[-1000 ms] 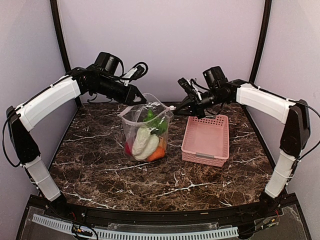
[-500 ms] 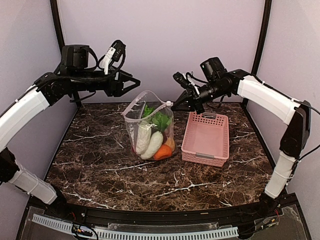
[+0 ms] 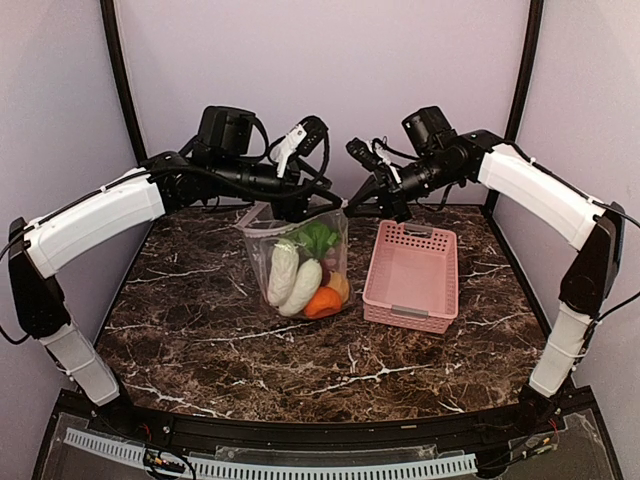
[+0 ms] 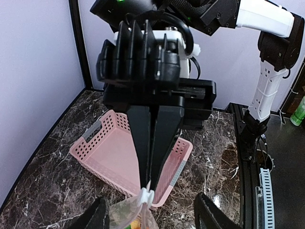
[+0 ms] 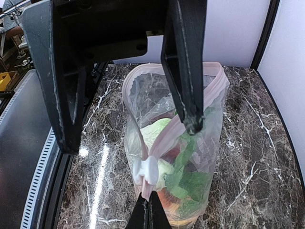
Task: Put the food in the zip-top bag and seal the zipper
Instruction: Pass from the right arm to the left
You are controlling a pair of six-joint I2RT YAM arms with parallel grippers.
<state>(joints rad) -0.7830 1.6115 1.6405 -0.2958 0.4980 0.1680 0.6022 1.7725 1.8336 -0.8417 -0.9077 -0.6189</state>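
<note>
Right jaws pinch zipper [image 5: 164, 143] | left jaws spread | bag [image 3: 260, 250] upright, mouth up

No text, label, brand, number or sign can be read in any of the three views.
</note>
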